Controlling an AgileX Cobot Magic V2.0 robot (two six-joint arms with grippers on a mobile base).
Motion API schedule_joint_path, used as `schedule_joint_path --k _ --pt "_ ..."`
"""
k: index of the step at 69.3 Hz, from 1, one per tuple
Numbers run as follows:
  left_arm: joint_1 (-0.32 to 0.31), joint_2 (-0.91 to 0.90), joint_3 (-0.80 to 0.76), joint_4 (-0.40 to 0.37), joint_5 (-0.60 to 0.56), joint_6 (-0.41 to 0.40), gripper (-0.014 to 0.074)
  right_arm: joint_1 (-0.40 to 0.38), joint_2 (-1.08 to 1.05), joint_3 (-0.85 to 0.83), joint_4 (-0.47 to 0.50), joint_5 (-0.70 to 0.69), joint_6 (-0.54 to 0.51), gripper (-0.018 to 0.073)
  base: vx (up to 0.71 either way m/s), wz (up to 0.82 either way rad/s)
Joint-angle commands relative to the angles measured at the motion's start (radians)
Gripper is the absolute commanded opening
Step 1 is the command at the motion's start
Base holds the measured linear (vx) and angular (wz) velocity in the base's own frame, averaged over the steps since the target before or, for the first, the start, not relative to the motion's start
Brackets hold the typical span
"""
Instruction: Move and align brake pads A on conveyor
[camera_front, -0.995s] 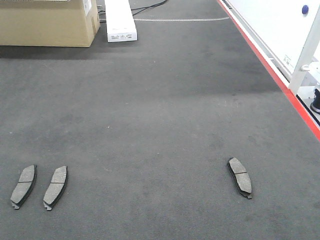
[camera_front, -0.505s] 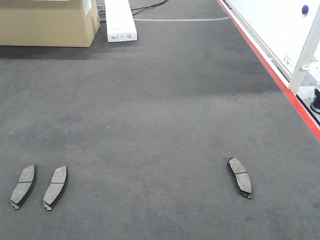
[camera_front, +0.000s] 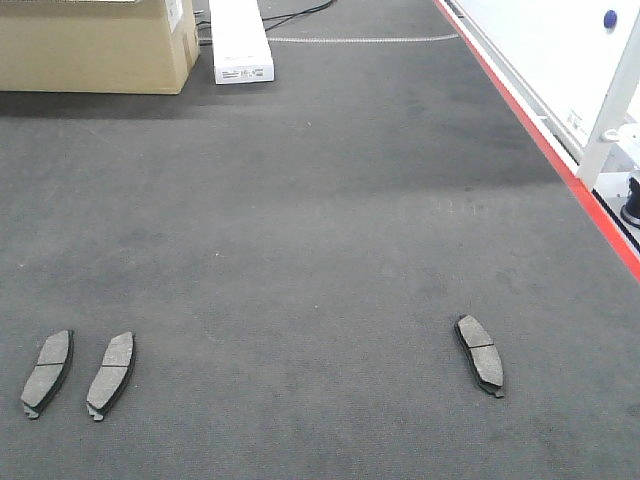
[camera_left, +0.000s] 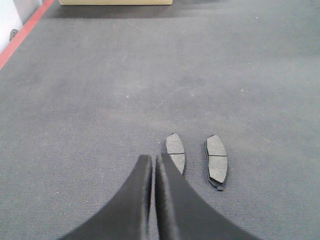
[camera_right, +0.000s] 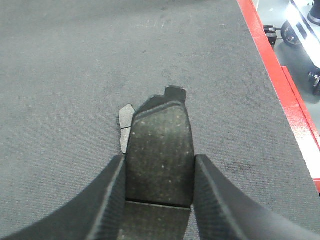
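Now the big grey conveyor (camera_front: 320, 200) holds three brake pads (camera_front: 479, 354), two side by side at its left and one alone at its right. A fourth pad (camera_right: 159, 150) is pinched in the right pincer (camera_right: 159, 172) above that lone one; I think it should go down gently, just beside it and lined up. Far off sit a cardboard box (camera_front: 95, 45) and a white box (camera_front: 240, 40), not in the way. The left pincer (camera_left: 154, 172) is pressed together, holding nothing.

You can see a big brown cardboard box (camera_front: 95, 45) at the far end. A long white box (camera_front: 240, 42) sits just beside it.
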Motion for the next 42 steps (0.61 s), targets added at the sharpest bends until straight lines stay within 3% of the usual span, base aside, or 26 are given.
schedule_joint_path --k 1,14,32,42 --pt "-0.006 0.013 -0.022 0.015 -0.062 0.000 -0.0006 -0.004 0.000 -0.028 -0.006 -0.087 -0.005 -0.0003 0.00 0.00" --pt "-0.006 0.013 -0.022 0.015 -0.062 0.000 -0.0006 -0.004 0.041 -0.030 0.055 -0.079 -0.025 -0.0003 0.00 0.00" --pt "-0.006 0.013 -0.022 0.015 -0.062 0.000 -0.0006 0.000 0.270 -0.154 0.179 -0.083 -0.167 -0.0003 0.00 0.00" --pt "-0.006 0.013 -0.022 0.015 -0.062 0.000 -0.0006 0.076 0.446 -0.271 0.158 -0.084 -0.173 -0.0003 0.00 0.00"
